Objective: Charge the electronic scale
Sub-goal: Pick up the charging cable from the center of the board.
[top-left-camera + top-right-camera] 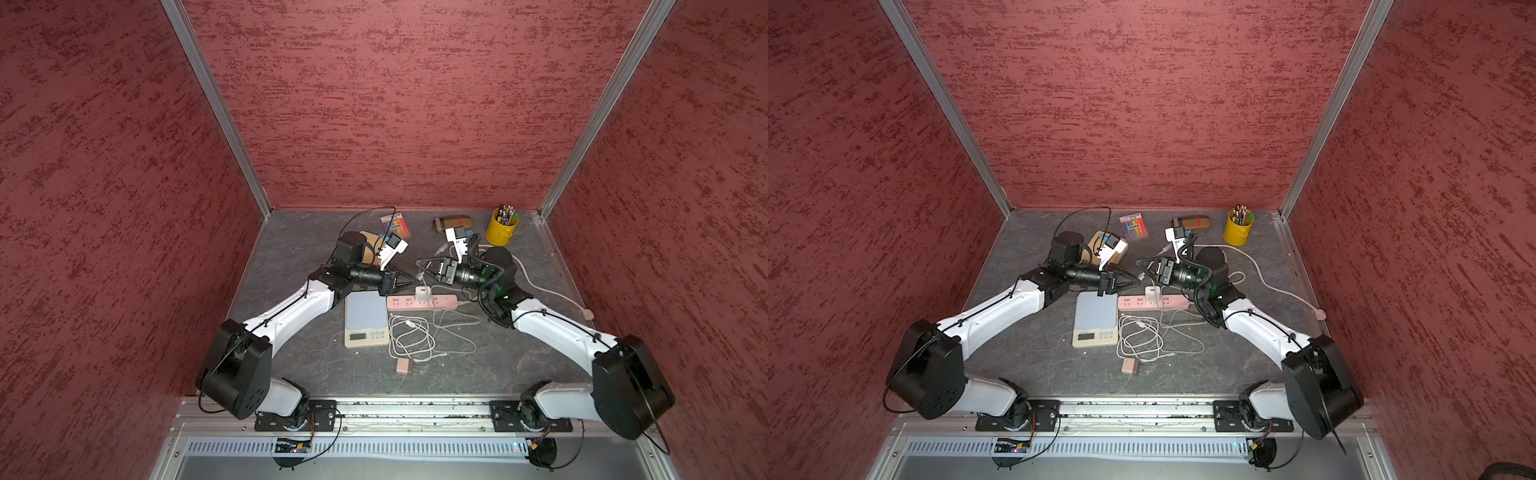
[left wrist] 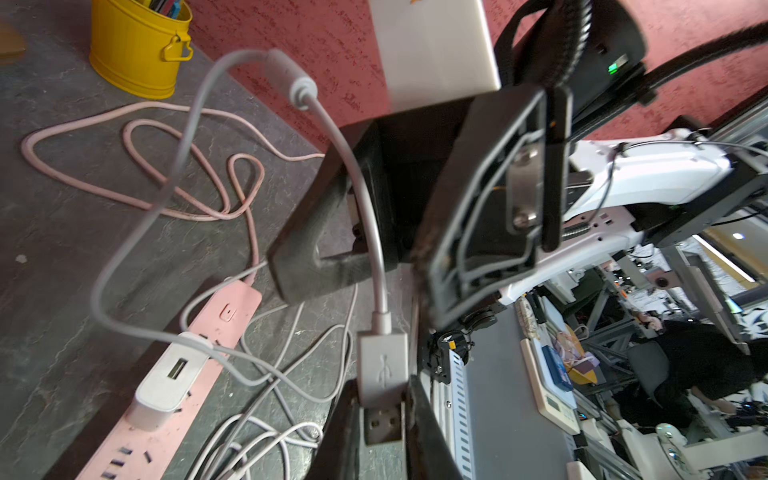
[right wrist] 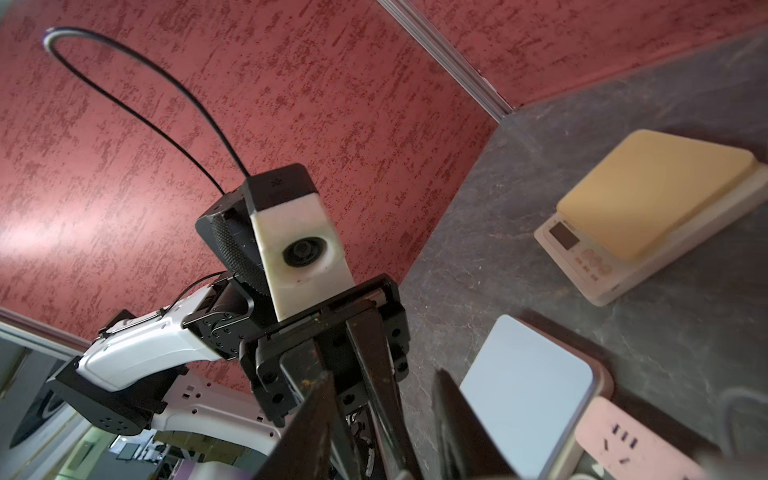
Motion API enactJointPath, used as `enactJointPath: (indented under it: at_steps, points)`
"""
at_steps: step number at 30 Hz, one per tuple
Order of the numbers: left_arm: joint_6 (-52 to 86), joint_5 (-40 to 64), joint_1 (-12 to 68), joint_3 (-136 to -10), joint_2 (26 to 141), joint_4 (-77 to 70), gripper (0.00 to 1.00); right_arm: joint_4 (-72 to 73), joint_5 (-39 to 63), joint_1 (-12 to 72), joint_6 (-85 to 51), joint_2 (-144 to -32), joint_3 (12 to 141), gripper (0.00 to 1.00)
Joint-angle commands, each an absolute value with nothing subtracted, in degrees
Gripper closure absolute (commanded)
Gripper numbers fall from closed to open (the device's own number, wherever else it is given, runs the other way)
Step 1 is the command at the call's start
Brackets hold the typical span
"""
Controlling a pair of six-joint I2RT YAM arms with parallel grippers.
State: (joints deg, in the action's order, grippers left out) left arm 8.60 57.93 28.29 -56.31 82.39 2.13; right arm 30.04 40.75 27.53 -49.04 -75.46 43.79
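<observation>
A: Take the pink power strip [image 1: 399, 303] as the marker, folks. Above it, the left gripper [image 2: 382, 384] is clamped on the grey USB plug [image 2: 382, 361], with the plug's metal end tucked down between the jaws

B: And the right gripper [image 3: 384, 372]?

A: Its jaws stand apart and grip nothing. It faces the left one over the strip. The plug's grey cable [image 2: 365, 199] runs up through the gap between its fingers [image 2: 307, 266], but I can't tell whether it touches them

B: Where's the scale?

A: The blue-topped scale [image 1: 365, 316] lies flat on the table [image 1: 291, 353], just beside the strip's end on the robot's left, display toward the robot's base

B: There's a white charger [image 1: 423, 293] plugged into the strip too, its USB port showing in the left wrist view

A: Right. On the base side of the strip lie a white cable coil [image 1: 409, 336] and a pink adapter [image 1: 403, 365]. Well behind the strip, near the back wall, stands a yellow pencil bucket [image 1: 500, 230]
</observation>
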Motion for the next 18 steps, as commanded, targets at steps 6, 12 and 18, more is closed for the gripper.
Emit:
enactJointPath:
  at_steps: [6,12,18]
  points:
    - [-3.5,38.9,33.3,-58.5,78.1,13.1,0.93,9.8,33.0,27.4,-46.3,-68.2,46.5,0.48]
    - [-6.7,32.9,36.3,-57.9,76.3,12.6,0.93,1.8,31.6,27.4,-44.2,-66.7,47.3,0.54]
    - [-9.6,28.6,38.9,-57.6,75.4,13.0,0.92,1.3,35.5,27.5,-44.3,-68.3,48.8,0.56]
